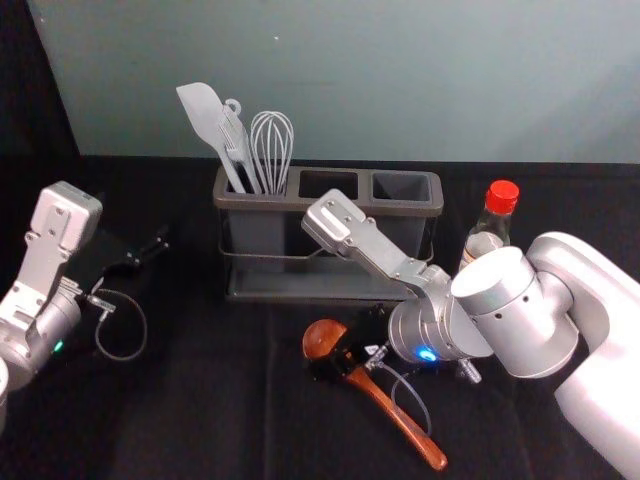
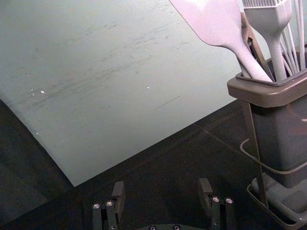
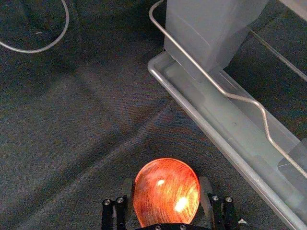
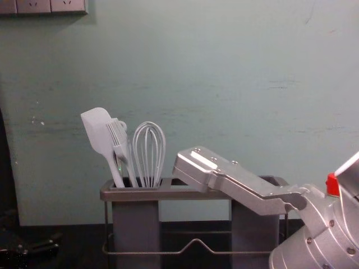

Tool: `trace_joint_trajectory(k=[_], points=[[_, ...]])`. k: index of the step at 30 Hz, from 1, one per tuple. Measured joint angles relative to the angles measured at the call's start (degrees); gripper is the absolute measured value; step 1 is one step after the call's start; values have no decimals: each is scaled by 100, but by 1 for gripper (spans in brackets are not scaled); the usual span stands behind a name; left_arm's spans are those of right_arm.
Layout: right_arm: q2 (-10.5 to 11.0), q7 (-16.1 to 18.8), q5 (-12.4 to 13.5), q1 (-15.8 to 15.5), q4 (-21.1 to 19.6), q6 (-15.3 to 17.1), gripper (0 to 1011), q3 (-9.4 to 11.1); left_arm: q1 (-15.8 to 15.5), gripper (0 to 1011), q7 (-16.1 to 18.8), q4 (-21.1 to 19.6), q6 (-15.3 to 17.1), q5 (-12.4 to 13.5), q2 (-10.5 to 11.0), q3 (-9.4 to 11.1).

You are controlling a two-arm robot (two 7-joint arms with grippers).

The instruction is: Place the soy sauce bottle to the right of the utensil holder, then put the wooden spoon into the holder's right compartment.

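Two fingers of R gripper (image 1: 334,356) closed on bowl of reddish-brown wooden spoon (image 1: 408,425), handle running nearer & R. Just beyond gripper: base edge of grey plastic utensil holder (image 1: 270,285), tight that side; room to move is L, over wrinkled black cloth (image 1: 220,400). Red-capped clear glass soy sauce bottle (image 1: 498,222) beyond & R of gripper, beside holder, partly behind R arm (image 1: 600,320). L gripper (image 1: 152,251) idle, open, L of holder. Grey-green wall (image 1: 380,80) behind.

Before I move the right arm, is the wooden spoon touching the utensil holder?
Apart. The right wrist view shows a strip of dark cloth between the bowl of the wooden spoon and the base tray of the utensil holder.
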Motion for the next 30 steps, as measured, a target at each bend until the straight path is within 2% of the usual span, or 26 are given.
trace_joint_trajectory(k=[10,14,23,30], points=[[1,0,4,0,-3,4,838,0,0,1005,0,0,0,0,0,0],[43,-44,-54,-114,-170,-222,838,73,0,1005,0,0,0,0,0,0],[128,-270,-195,-517,-803,-840,839,503,0,1005,0,0,0,0,0,0],[180,-385,-275,-704,-1301,-1100,838,774,0,1005,0,0,0,0,0,0]])
